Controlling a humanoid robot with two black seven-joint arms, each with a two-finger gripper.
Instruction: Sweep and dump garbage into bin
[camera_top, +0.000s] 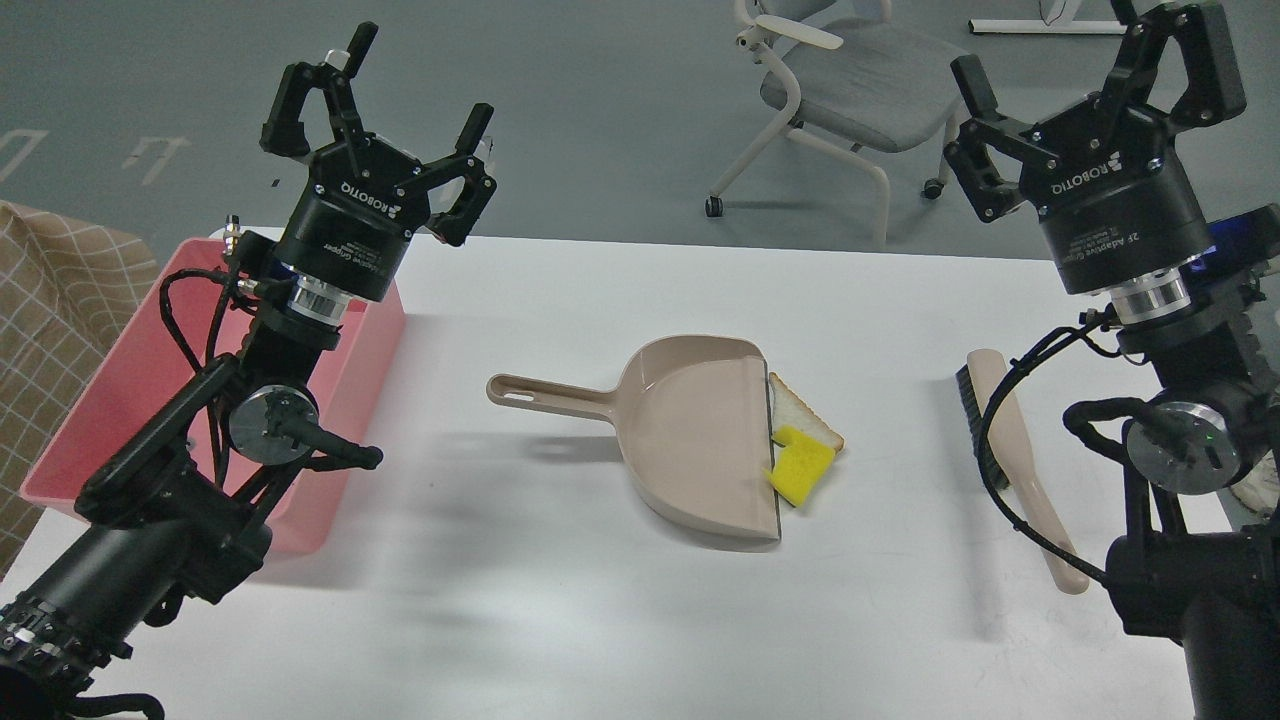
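So both arms are hanging up in the air over the white bench (560, 620), nothing in either one. The left gripper (385, 85) is sitting high above the far end of the pink bin (110, 400), fingers spread wide apart and pointing up and away from the bench. The right gripper (1085, 65) is doing the same thing on the other side, fingers spread and grabbing nothing, raised well above the brush (1015, 460).

The bin is sitting at the left edge of the bench, partly hidden behind the left arm, and what I can see of its inside is showing just pink plastic.

The beige dustpan (690, 430) is lying flat in the middle of the bench, handle pointing left toward the bin, open mouth facing right. The garbage is sitting right at that mouth: the bread slice (800, 412) is resting against the dustpan's lip, and the yellow sponge block (800, 470) is lying just in front of it, overlapping the slice and touching the lip too. Both look to be still on the bench rather than inside the pan.

The brush is lying on the bench off to the right, well apart from the garbage, bristles facing left, with its handle running toward the near right and partly crossed by the right arm's cable.

A grey office chair (850, 90) is standing on the floor beyond the bench.
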